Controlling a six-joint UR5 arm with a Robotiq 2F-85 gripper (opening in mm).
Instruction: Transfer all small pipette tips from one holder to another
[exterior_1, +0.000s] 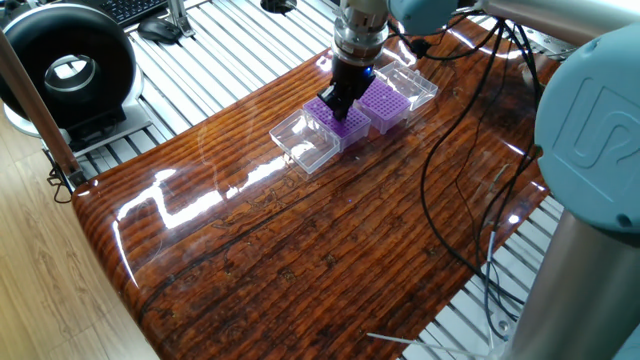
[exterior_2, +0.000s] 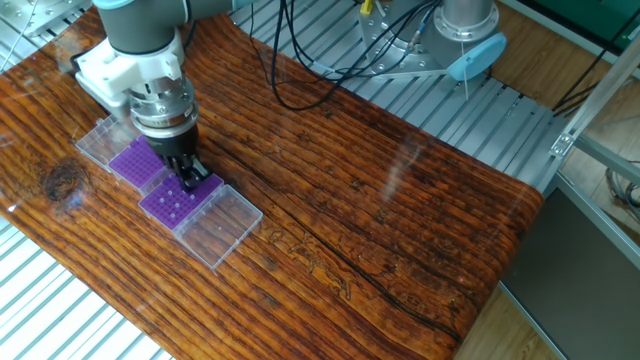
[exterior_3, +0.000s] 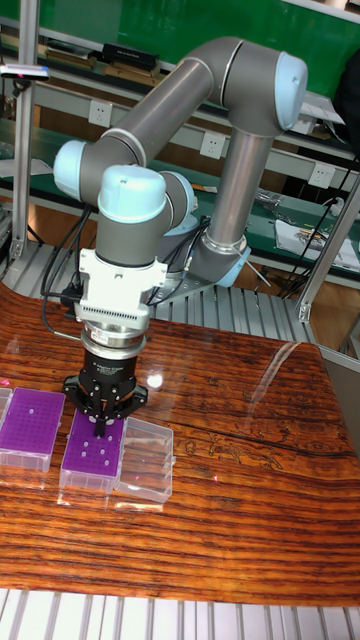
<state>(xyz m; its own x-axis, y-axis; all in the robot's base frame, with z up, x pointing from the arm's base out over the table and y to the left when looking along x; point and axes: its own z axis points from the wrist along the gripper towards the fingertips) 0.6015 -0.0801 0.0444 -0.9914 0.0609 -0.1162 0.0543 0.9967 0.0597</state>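
Pale specks dotting the purple grid of the near rack (exterior_3: 93, 446) are most likely the small pipette tips (exterior_3: 103, 451); a few sit scattered in its holes, just below the hand (exterior_3: 104, 419). In the tall fixed view that rack lies between a second purple rack (exterior_3: 31, 424) to its left and a clear lid (exterior_3: 145, 471) hinged open to its right. A similar clear lid (exterior_1: 306, 141) shows in one fixed view, at the near-left end of the row.

The hand hovers low over the far edge of the rack, its fingers (exterior_2: 189, 176) pointing down and close together. Whether they pinch a tip, or are merely closed, I cannot tell: the tips are too small and the fingers cover the spot.

Judging by this, the main risk is misalignment. A tip is barely as wide as a hole, so a slight offset could jam it against the grid, bend it, or flick it onto the glossy wooden counter (exterior_2: 400, 220), where glare would hide it. A heavy descent could also shove the light rack sideways into its neighbour.

Hidden or unclear: the holes directly under the hand, the exact count of tips, and whether the left rack holds any. Black cables (exterior_1: 470, 120) trail near the racks and might snag.
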